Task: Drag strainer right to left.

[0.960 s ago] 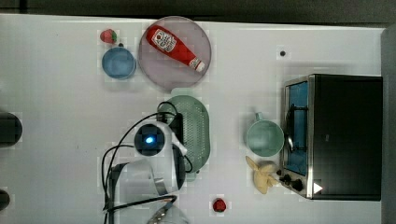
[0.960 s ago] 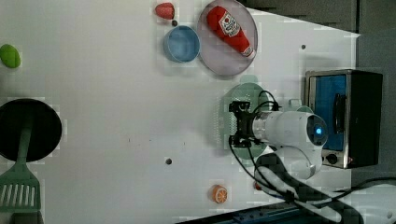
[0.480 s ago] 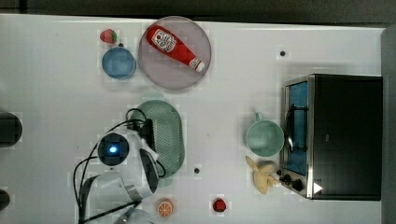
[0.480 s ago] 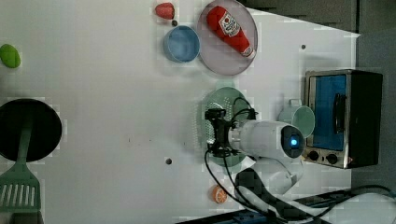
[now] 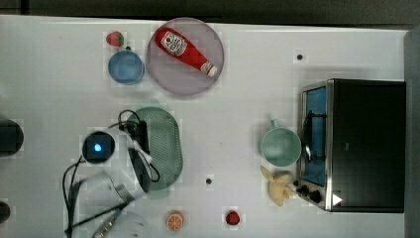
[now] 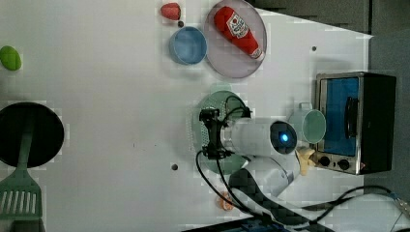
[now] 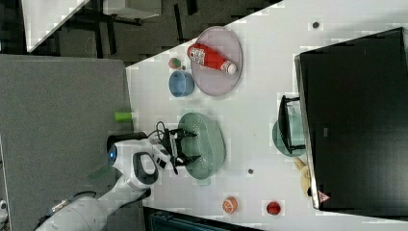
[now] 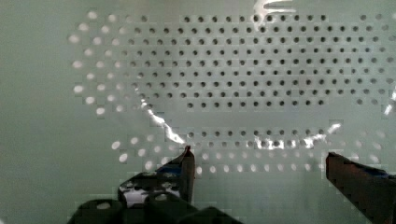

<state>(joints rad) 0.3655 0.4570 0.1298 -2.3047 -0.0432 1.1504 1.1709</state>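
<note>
On the white table [image 5: 59,74], towards the top view's left of middle, the pale green strainer [image 5: 163,146] lies flat with its long side running up and down the top view, and the robot's gripper [image 7: 182,147] is down inside it. Its two dark fingers [image 8: 184,170] stand spread wide apart, reaching into the bowl of the strainer near one long wall; in the wrist view the dotted green floor shows between them and nothing is pinched. The arm's white wrist with its blue light [image 5: 98,147] sits just beside the strainer on the top view's left, cables looping over the rim. Above the strainer in the top view are a blue bowl [image 5: 126,67] and a big grey plate [image 5: 173,74] carrying a red ketchup bottle [image 5: 184,49], with a strawberry [image 5: 115,38] just beside the bowl. Well apart on the top view's right, a green mug [image 5: 280,146] stands just beside a black toaster oven [image 5: 364,144] with a glass door, and a banana [image 5: 278,186] lies near the oven's knobs. Below the strainer in the top view are an orange slice [image 5: 174,220] and a small red fruit [image 5: 232,217]. In the left view a black pan [image 6: 29,135] and a green spatula [image 6: 19,193] sit far off at the left view's left, with a lime [image 6: 9,58] above them.
</note>
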